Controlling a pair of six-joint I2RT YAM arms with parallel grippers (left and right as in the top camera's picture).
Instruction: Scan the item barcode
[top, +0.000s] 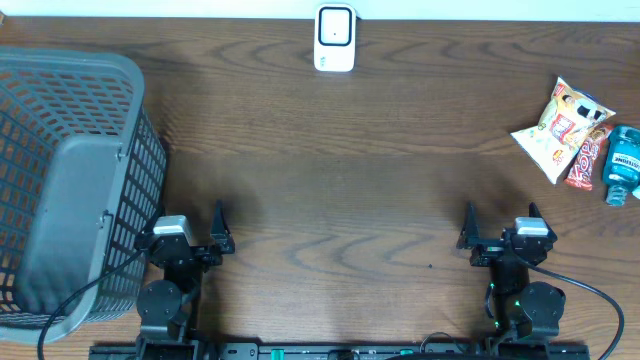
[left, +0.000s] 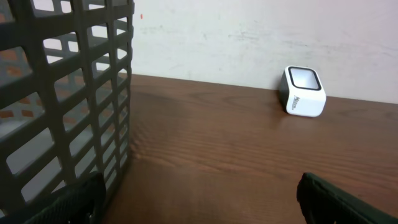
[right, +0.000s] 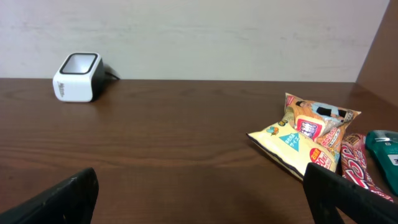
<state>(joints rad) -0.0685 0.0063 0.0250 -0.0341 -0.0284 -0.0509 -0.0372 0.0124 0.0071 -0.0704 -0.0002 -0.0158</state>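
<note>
Dark wooden table (top: 330, 180) bears a white barcode scanner (top: 334, 38), snack bag (top: 560, 125) and grey basket (top: 70, 60); my left gripper (top: 190, 228) and right gripper (top: 500, 228) gape wide, empty.

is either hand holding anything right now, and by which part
Nothing is held. The left hand and right hand both stand open and empty; the snack bag lies untouched, apart from both.

1. The table (top: 350, 190) was dark wood, smooth, with visible grain.
2. The basket (top: 148, 170) was matt grey plastic.
3. The scanner (top: 334, 38) was glossy white plastic.
4. The snack bag (top: 560, 125) was shiny printed film.
</note>
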